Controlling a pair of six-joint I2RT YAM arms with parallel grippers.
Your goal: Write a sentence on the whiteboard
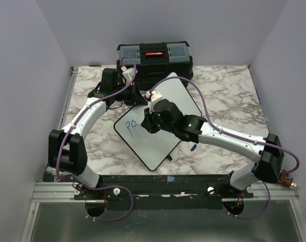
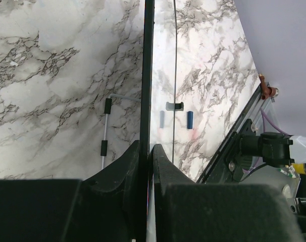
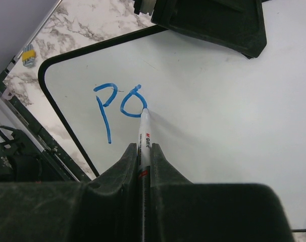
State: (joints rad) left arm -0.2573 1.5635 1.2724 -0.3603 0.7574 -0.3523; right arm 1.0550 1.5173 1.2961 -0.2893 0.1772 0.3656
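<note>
The whiteboard (image 1: 163,113) lies tilted on the marble table, with blue letters "po" (image 1: 131,124) near its left corner. My right gripper (image 1: 149,120) is shut on a white marker (image 3: 145,135). The marker's blue tip touches the board at the right side of the "o" (image 3: 130,103). My left gripper (image 1: 138,96) is shut on the board's far left edge. In the left wrist view the black frame (image 2: 148,75) runs edge-on between the shut jaws of the left gripper (image 2: 147,147). In the right wrist view the left gripper (image 3: 213,20) shows at the top.
A black toolbox (image 1: 154,54) stands behind the board at the table's far edge. A blue marker cap (image 1: 193,147) lies on the table right of the board, under my right arm. A thin grey rod with black sleeves (image 2: 106,126) lies beside the board's edge.
</note>
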